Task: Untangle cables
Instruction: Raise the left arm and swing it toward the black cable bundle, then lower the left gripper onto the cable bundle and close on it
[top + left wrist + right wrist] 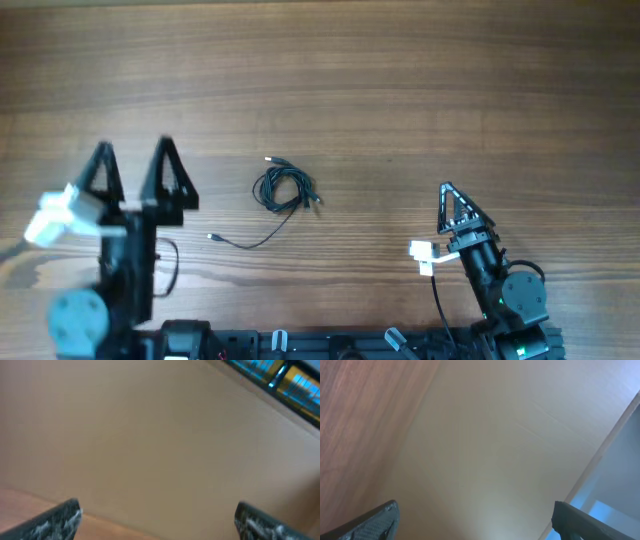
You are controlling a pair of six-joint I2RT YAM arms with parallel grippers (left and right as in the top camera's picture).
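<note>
The cables (pixel 285 188) lie as a small bunched loop of thin black wire at mid-table. One loose strand (pixel 245 243) trails toward the front left and ends in a tiny plug. My left gripper (pixel 135 162) stands open well to the left of the bunch, its two fingers spread wide. My right gripper (pixel 446 190) is to the right of the bunch, turned on its side. Both wrist views show only a blurred tan surface between wide-open fingers (pixel 57 520) (pixel 375 521), with nothing held. The cables are out of view in both wrist views.
The wooden table (pixel 400 80) stretches bare behind and between the arms. The arms' bases and a black rail (pixel 320 345) run along the front edge. A thicker black arm cable (pixel 170 265) loops beside the left arm.
</note>
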